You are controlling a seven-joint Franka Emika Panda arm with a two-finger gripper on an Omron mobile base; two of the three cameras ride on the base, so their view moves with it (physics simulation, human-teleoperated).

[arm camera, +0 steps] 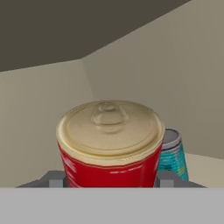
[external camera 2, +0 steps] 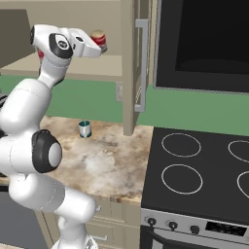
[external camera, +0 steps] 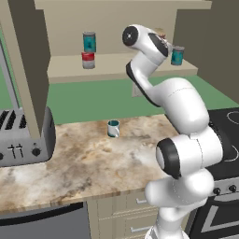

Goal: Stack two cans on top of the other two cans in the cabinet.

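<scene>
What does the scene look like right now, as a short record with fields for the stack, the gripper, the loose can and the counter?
stack: teal can standing on a red can, left part of the cabinet shelf
gripper: gripper up at shelf height, one finger either side of a red-and-white can
loose can: teal can behind it on the shelf's right
counter: mug, toaster
</scene>
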